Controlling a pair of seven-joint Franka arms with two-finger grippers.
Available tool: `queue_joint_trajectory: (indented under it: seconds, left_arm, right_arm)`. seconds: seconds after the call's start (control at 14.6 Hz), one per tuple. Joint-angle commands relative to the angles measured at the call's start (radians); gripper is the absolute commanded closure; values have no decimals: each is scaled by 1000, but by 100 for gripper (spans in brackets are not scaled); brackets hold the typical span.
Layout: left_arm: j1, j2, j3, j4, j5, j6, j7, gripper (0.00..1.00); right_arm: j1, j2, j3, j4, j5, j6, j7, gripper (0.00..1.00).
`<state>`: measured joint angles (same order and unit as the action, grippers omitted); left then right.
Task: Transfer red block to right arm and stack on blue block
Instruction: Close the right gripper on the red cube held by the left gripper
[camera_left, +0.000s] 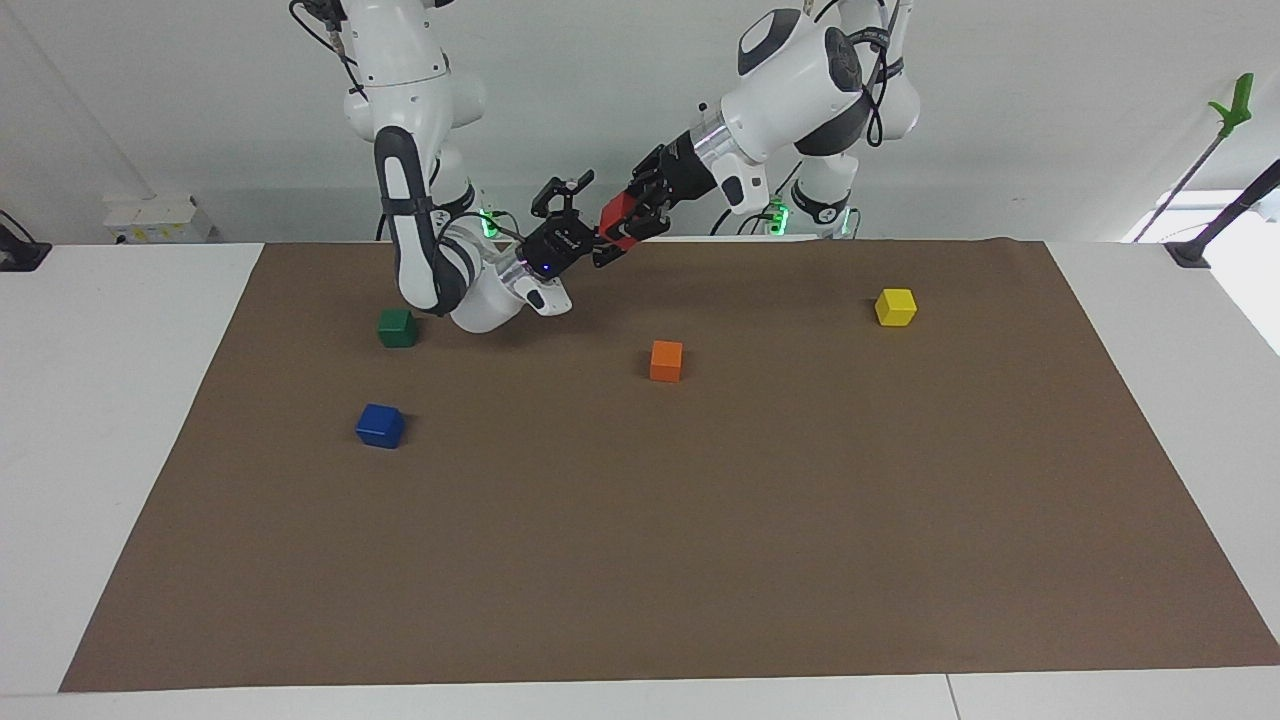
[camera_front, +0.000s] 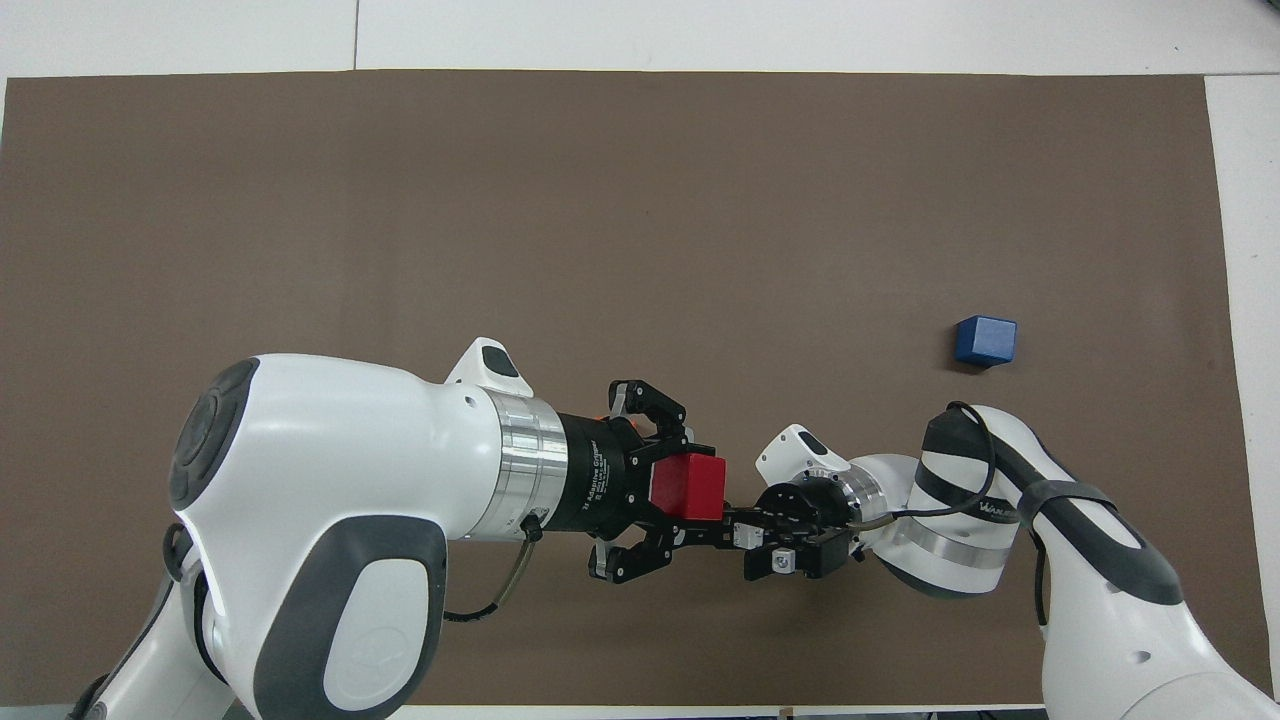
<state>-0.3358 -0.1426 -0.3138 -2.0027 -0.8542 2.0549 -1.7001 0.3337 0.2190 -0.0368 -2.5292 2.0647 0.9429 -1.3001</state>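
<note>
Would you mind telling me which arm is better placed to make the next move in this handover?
The right. Its open pincer is already at the red block, which the left pincer holds shut in mid-air. Closing on it looks like the natural next step; the blue block lies toward the right arm's end.

A white table (camera_left: 120, 420) covered by a broad brown mat (camera_left: 700, 560) fills most of the frame, set against a plain white wall (camera_left: 600, 90). At upper left, a white socket box (camera_left: 158, 218) sits against the wall. At upper right, a green-tipped rod (camera_left: 1215, 135) leans on a black base beside a bright patch of light (camera_left: 1250, 260).
</note>
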Motion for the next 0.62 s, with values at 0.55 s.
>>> queue_joint_trajectory:
  seconds: [0.55]
  left_arm:
    - [-34,-120,9,-116,-26,-10,7,100]
  right_arm:
    - [51,74,6,30,106,-76,-56,0]
